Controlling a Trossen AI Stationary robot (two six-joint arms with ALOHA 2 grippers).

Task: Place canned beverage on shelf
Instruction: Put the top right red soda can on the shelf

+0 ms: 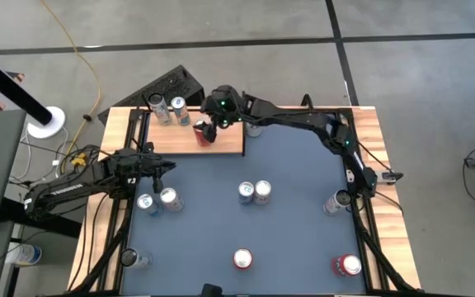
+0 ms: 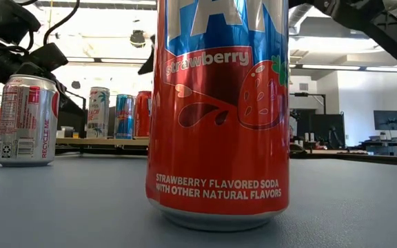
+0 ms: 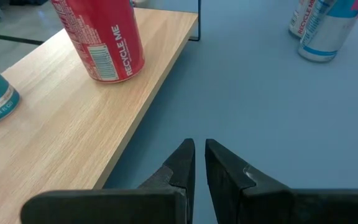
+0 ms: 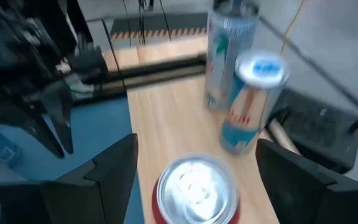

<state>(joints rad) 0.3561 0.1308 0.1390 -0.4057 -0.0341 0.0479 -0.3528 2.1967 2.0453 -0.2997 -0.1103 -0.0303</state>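
Red can stands on the shelf; right gripper spread wide around it, lifting crooked could tip it.

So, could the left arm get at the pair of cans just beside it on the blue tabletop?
Probably yes. The left gripper sits with jaws nearly shut just above the two cans, with bare blue tabletop between them. The right gripper is away over the red can on the shelf.

Overhead, tabletop-level and two wrist views, all sharing the shelf.
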